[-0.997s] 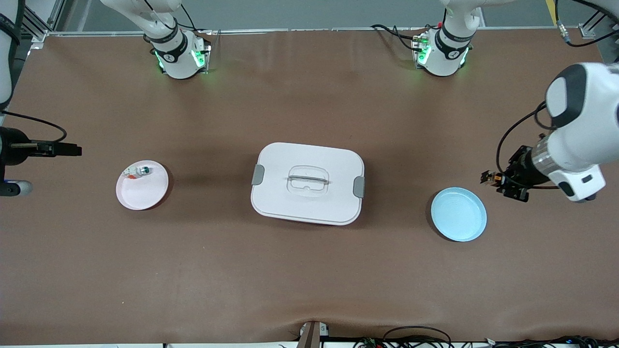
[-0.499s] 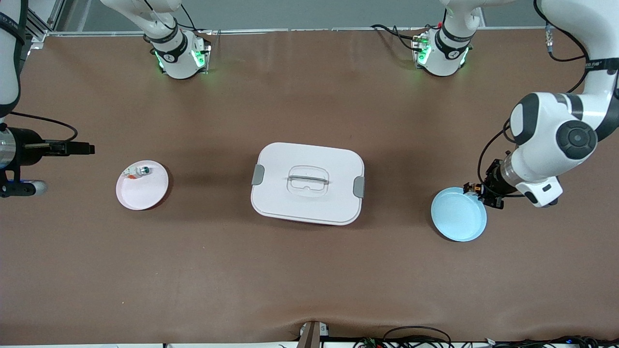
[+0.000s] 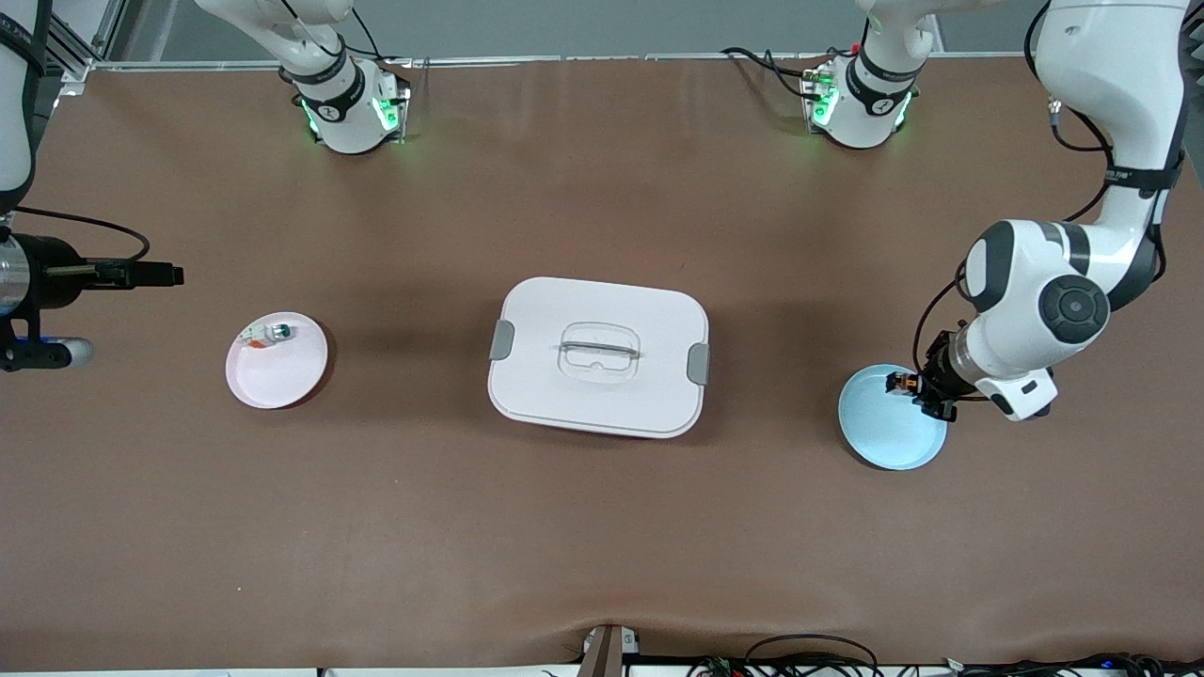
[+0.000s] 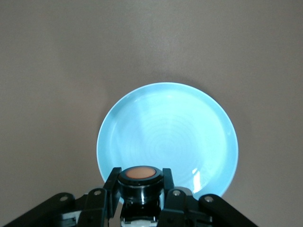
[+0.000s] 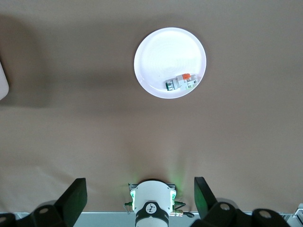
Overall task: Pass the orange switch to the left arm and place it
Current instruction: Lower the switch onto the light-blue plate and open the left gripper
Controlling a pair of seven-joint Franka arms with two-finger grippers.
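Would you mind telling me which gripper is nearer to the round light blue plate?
Left. The left gripper, holding the orange switch, is over the plate's rim; the right gripper waits at the right arm's end.

Both arms are glossy white with black bands at the joints. The left arm (image 3: 1072,282) has a round black cap on its elbow joint, and thin black cables loop along it. Both bases glow green at 12 o'clock on the tabletop (image 3: 602,527). The right arm (image 3: 38,282) ends in a black barrel.
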